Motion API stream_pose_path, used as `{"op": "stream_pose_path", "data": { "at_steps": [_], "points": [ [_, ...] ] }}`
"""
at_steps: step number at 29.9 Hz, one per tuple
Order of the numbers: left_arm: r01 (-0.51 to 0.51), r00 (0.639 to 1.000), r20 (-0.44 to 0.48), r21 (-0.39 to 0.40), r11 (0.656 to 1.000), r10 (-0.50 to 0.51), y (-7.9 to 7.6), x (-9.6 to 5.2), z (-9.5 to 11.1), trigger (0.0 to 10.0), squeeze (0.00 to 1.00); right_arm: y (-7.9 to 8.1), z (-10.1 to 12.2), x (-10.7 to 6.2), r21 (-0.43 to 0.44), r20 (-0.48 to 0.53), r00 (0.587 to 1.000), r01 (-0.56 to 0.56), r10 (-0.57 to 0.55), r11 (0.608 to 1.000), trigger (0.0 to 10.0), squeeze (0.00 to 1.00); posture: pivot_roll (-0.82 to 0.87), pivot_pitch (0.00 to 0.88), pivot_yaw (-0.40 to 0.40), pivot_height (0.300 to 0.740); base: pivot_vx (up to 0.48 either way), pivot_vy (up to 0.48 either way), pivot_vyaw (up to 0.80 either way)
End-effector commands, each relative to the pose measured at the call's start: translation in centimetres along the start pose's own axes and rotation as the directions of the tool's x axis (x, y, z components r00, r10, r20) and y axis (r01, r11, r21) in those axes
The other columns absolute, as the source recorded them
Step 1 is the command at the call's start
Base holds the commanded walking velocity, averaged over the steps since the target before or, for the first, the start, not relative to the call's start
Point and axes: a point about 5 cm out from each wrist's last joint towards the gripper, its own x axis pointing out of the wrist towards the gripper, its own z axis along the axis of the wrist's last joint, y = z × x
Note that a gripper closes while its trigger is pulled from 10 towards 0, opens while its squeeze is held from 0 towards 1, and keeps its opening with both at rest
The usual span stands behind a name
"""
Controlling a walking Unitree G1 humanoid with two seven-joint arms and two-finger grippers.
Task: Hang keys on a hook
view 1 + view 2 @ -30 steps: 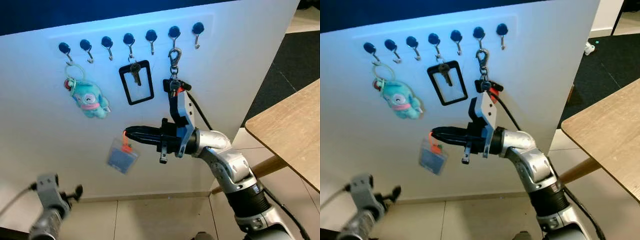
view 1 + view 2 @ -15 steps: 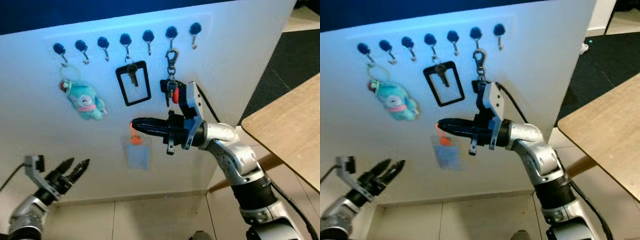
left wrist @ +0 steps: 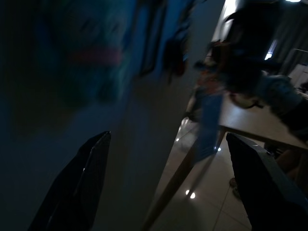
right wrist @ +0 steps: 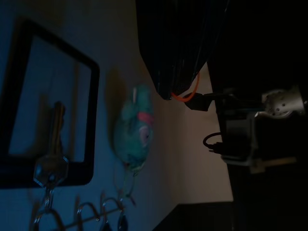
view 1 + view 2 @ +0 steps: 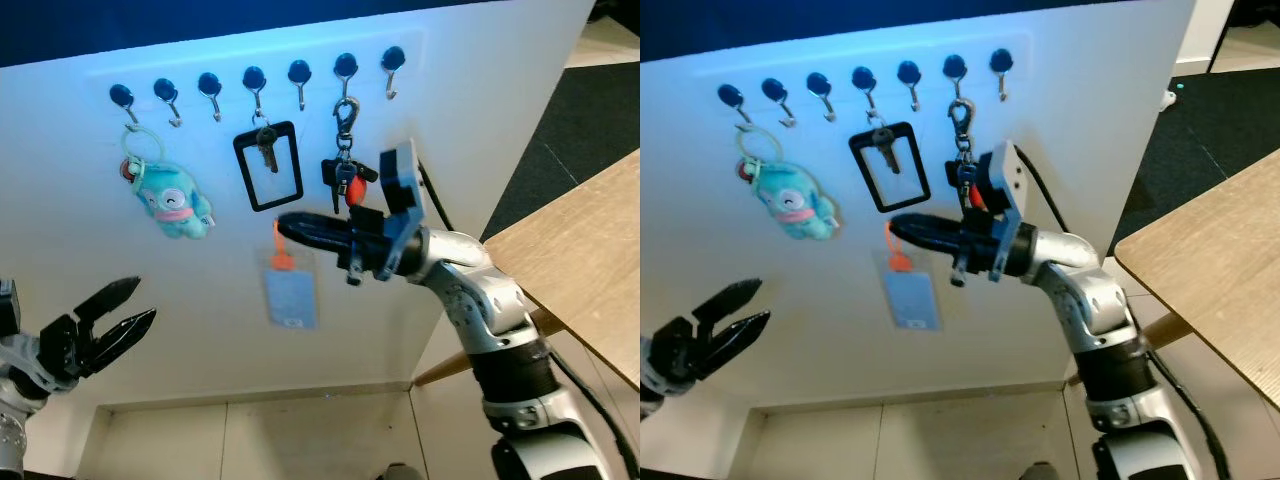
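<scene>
Nearest me, my left gripper (image 5: 108, 322) hangs low with its fingers parted, well below the row of dark-knobbed metal hooks (image 5: 253, 84). My right gripper (image 5: 292, 227) is pinched on the orange loop of the pale blue rectangular key tag (image 5: 290, 296), which dangles long-axis down, seemingly under the bare hook (image 5: 299, 79).

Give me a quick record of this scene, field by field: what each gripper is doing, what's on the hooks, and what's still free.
right gripper: shut on the orange loop of blue card tag, raised before the white board
left gripper: open, low, holding nothing
first hook: teal plush keychain
fourth hook: key with black frame
sixth hook: key bunch on clasp
free hooks: second, third, fifth, seventh
nearby: wooden table
</scene>
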Motion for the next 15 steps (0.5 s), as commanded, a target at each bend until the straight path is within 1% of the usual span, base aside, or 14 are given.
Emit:
{"op": "stream_pose_path", "data": {
  "at_steps": [1, 3, 4, 5, 9, 11, 13, 14, 15],
  "points": [
    [0.024, 1.000, -0.008, 0.040, 0.999, -0.023, -0.2, -0.1, 1.6, 10.0, 0.00, 0.1, -0.5, 0.8, 0.014, -0.007, 1.000, 0.004, -0.004, 1.000, 10.0, 0.00, -0.08, 0.116, 0.058, 0.740, 0.000, 0.000, 0.00],
    [0.063, 0.998, -0.008, 0.066, 0.996, -0.063, -0.7, 0.8, 2.4, 10.0, 0.00, 0.3, -0.9, 1.9, 0.038, 0.008, 1.000, 0.016, -0.017, 0.999, 10.0, 0.00, -0.08, 0.116, 0.058, 0.740, 0.000, 0.000, 0.00],
    [0.069, 0.998, -0.010, 0.066, 0.995, -0.069, -0.8, 1.0, 2.5, 10.0, 0.00, 0.3, -1.0, 2.1, 0.044, 0.011, 1.000, 0.017, -0.018, 0.999, 10.0, 0.00, -0.08, 0.116, 0.058, 0.740, 0.000, 0.000, 0.00],
    [0.069, 0.998, -0.010, 0.066, 0.995, -0.069, -0.8, 1.0, 2.5, 10.0, 0.00, 0.3, -1.0, 2.1, 0.044, 0.011, 1.000, 0.017, -0.018, 0.999, 10.0, 0.00, -0.08, 0.116, 0.058, 0.740, 0.000, 0.000, 0.00],
    [0.091, 0.995, -0.050, 0.033, 0.995, -0.089, -1.3, 1.4, 2.0, 10.0, 0.00, 0.4, -1.0, 3.7, 0.058, 0.039, 0.999, 0.031, -0.034, 0.998, 10.0, 0.00, -0.08, 0.118, 0.059, 0.740, 0.000, 0.000, 0.00],
    [0.058, 0.995, -0.084, 0.013, 0.998, -0.057, -1.1, 1.4, 1.5, 10.0, 0.00, 0.4, -1.0, 4.2, 0.060, 0.048, 0.998, 0.039, -0.042, 0.997, 10.0, 0.00, -0.08, 0.118, 0.059, 0.740, 0.000, 0.000, 0.00],
    [-0.015, 0.993, -0.116, 0.021, 1.000, 0.017, -0.6, 1.4, 0.9, 10.0, 0.00, 0.5, -1.1, 4.5, 0.059, 0.047, 0.998, 0.041, -0.044, 0.997, 10.0, 0.00, -0.08, 0.118, 0.057, 0.740, 0.000, 0.000, 0.00],
    [-0.015, 0.993, -0.116, 0.021, 1.000, 0.017, -0.6, 1.4, 0.9, 10.0, 0.00, 0.5, -1.1, 4.5, 0.059, 0.047, 0.998, 0.041, -0.044, 0.997, 10.0, 0.00, -0.08, 0.118, 0.057, 0.740, 0.000, 0.000, 0.00],
    [-0.044, 0.990, -0.132, 0.014, 0.999, 0.045, -0.5, 1.5, 0.6, 10.0, 0.00, 0.5, -1.2, 4.5, 0.061, 0.046, 0.998, 0.042, -0.045, 0.997, 10.0, 0.00, -0.08, 0.118, 0.057, 0.740, 0.000, 0.000, 0.00]
  ]
}}
